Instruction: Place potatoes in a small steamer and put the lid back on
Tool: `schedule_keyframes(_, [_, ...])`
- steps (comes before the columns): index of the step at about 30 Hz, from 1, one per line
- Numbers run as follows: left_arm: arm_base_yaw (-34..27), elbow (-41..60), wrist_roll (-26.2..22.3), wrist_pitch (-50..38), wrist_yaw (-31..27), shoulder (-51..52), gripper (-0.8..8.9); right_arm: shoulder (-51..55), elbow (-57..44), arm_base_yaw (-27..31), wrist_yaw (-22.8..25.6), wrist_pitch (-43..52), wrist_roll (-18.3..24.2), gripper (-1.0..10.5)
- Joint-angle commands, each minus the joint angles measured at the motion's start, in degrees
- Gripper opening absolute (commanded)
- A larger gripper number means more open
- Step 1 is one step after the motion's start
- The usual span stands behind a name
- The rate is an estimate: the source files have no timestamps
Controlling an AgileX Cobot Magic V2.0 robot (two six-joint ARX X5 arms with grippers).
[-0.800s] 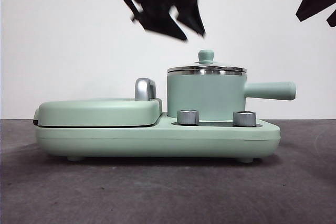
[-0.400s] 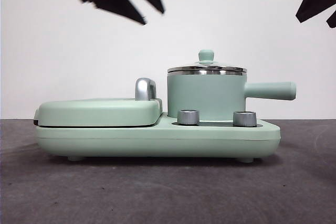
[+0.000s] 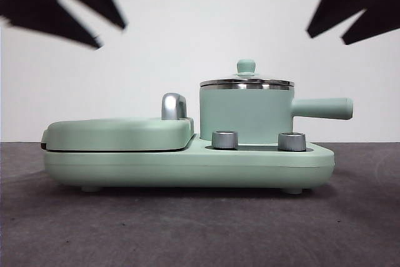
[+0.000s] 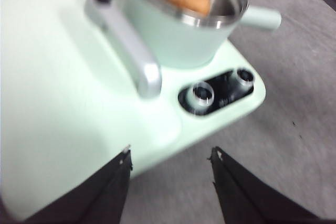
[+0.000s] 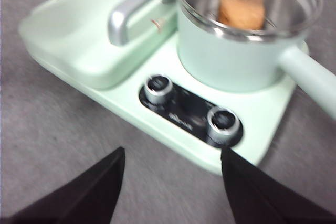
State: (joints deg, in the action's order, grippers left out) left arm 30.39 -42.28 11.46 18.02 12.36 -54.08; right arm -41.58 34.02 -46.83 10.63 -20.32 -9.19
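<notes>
The small mint-green cylindrical steamer pot stands on the mint-green cooker base in the middle of the grey desk. Its round clear glass lid sits on the steel rim, and the crusty orange-brown potato lies inside. The left tool and the right tool both hang released above the desk's front edge, holding nothing.

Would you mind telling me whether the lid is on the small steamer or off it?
On. The lid sits level on the small steamer rim, and the potato shows through its glass.
</notes>
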Motion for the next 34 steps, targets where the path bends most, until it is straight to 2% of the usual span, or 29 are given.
schedule_keyframes(1, [0.26, 3.13, 4.37, -0.48, 0.33, 5.44, 2.47, -1.90, 0.07, -0.57, -0.68, 2.89, 0.68, 2.9])
schedule_keyframes(11, [0.26, 4.74, 4.28, 6.58, 0.33, 14.36, 2.42, -3.23, 0.09, -0.63, -1.79, 4.90, 0.57, 2.8])
schedule_keyframes(12, [0.26, 4.74, 4.31, 6.49, 0.33, 14.62, 1.86, -3.19, 0.09, -0.63, -1.79, 5.07, 0.57, 2.2])
schedule_keyframes(13, [0.26, 4.74, 4.33, 6.49, 0.33, 14.91, 0.18, -3.19, 0.09, -0.63, -1.79, 5.18, 0.46, 0.7])
schedule_keyframes(14, [0.28, 4.74, 4.57, 6.49, 0.33, 15.08, 0.24, -3.19, 0.09, -0.66, -1.77, 5.20, 0.61, -0.1])
schedule_keyframes(15, [0.26, 4.74, 4.09, 6.23, 0.33, 15.19, 0.02, -3.23, 0.09, -0.63, -1.60, 5.62, 0.57, 0.2])
schedule_keyframes(20, [0.24, 4.74, 3.37, 8.20, 0.00, 15.39, 0.06, -2.75, 0.09, -0.94, -4.26, 4.61, -0.04, 0.2])
schedule_keyframes(30, [0.22, 4.74, 3.26, 7.72, 0.02, 15.39, 0.06, -2.78, 0.09, -0.94, -4.22, 4.87, -0.04, 0.2])
schedule_keyframes(34, [-0.37, 4.76, -6.91, 7.67, -0.59, 16.74, 0.06, -2.78, 0.09, -0.94, -4.20, 4.90, -0.04, 0.2])
